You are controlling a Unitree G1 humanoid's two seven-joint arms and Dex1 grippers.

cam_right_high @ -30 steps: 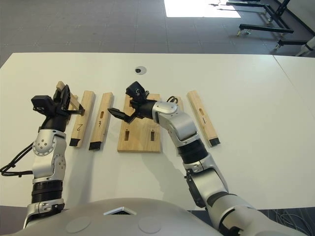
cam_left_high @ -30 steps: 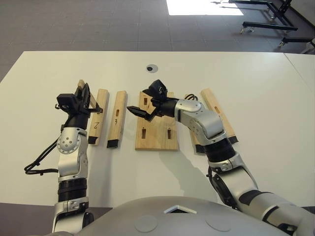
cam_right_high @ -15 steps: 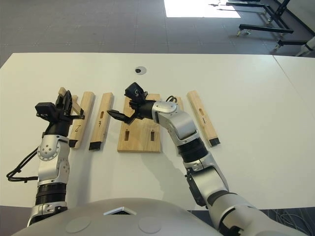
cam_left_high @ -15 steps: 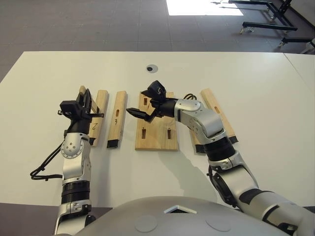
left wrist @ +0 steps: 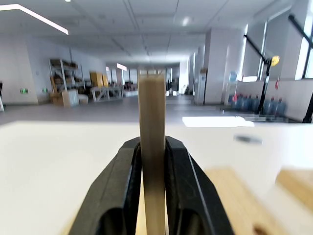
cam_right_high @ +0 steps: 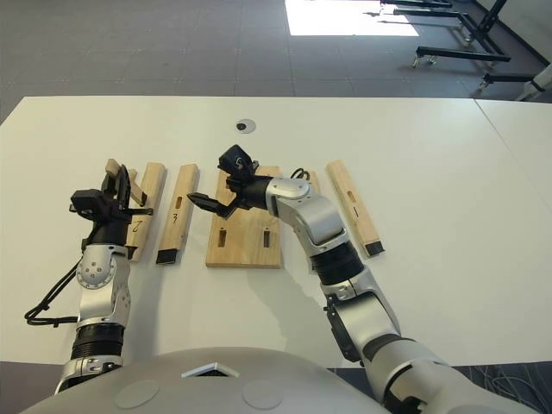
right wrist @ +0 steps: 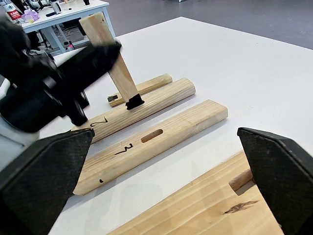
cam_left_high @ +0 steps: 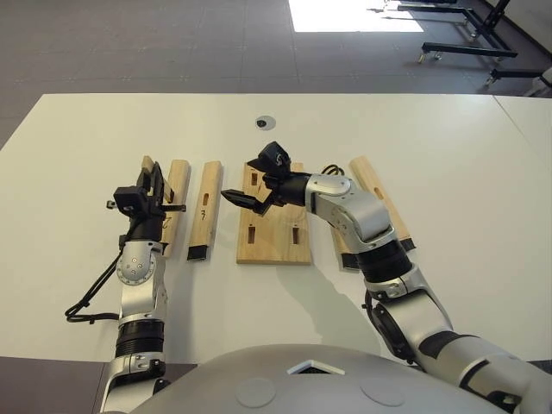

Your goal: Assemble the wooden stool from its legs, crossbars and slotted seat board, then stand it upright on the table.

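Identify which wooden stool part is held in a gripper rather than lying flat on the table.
The thin crossbar clamped tilted between the jaws of the left gripper. The numbered legs and slotted seat board lie flat on the table.

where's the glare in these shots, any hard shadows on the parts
Left eye view: a bright floor patch past the table is blown white. Left wrist view: bright windows and a ceiling strip. Right wrist view: the legs cast only soft, thin shadows.
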